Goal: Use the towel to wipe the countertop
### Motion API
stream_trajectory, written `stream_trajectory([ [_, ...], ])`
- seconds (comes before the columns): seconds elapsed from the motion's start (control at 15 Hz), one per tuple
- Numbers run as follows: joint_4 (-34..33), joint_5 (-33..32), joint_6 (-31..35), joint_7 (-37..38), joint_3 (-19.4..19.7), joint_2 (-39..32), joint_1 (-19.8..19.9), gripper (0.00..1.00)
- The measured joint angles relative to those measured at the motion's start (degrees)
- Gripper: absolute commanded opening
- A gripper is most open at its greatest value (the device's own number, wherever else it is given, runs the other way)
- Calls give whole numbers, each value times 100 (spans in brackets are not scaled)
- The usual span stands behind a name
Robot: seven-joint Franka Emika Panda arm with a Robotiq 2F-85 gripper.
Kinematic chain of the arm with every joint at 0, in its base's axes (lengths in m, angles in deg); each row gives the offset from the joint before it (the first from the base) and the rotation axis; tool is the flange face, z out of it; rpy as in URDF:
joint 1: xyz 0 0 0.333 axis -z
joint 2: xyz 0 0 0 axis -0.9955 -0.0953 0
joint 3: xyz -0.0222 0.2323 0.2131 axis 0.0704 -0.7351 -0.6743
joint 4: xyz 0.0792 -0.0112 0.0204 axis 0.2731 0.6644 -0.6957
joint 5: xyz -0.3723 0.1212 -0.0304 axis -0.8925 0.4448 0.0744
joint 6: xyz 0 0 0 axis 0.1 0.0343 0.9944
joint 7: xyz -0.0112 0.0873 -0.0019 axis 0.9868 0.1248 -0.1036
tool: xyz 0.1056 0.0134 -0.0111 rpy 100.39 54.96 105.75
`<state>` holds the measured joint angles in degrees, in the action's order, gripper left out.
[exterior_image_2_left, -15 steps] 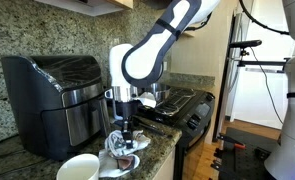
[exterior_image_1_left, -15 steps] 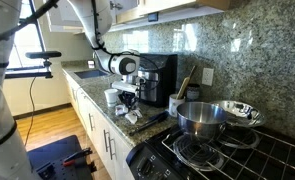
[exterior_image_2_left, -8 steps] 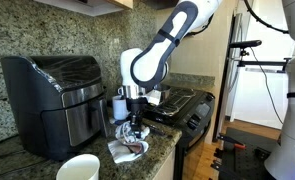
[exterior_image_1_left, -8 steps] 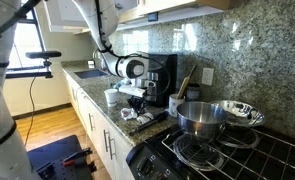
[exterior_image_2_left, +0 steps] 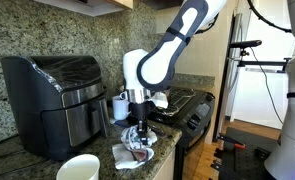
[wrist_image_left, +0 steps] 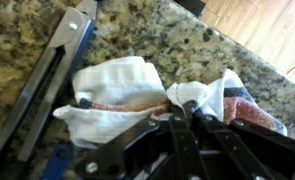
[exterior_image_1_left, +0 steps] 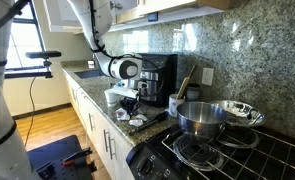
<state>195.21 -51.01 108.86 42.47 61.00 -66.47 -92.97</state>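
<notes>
A white towel (wrist_image_left: 122, 90) with red-brown stripes lies crumpled on the speckled granite countertop (wrist_image_left: 137, 30). My gripper (wrist_image_left: 183, 108) is shut on a fold of the towel and presses it down on the counter. In both exterior views the gripper (exterior_image_2_left: 139, 135) (exterior_image_1_left: 128, 106) points straight down onto the towel (exterior_image_2_left: 129, 156) (exterior_image_1_left: 137, 122) near the counter's front edge, in front of the black appliance.
A black air fryer (exterior_image_2_left: 52, 90) stands at the back. A white mug (exterior_image_2_left: 79, 168) sits near the counter edge. A stove with a steel pot (exterior_image_1_left: 200, 116) and bowl (exterior_image_1_left: 239, 110) lies beside the towel. A sink (exterior_image_1_left: 87, 73) is further along.
My gripper has dragged the towel along the countertop, with the towel still pinched.
</notes>
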Motion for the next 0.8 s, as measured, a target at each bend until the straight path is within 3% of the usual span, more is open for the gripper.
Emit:
stream_trajectory([
  [0.4,68,8,1,-177,-529,33,-120,5],
  [0.8,-209,-14,5,-153,-442,7,-196,5],
])
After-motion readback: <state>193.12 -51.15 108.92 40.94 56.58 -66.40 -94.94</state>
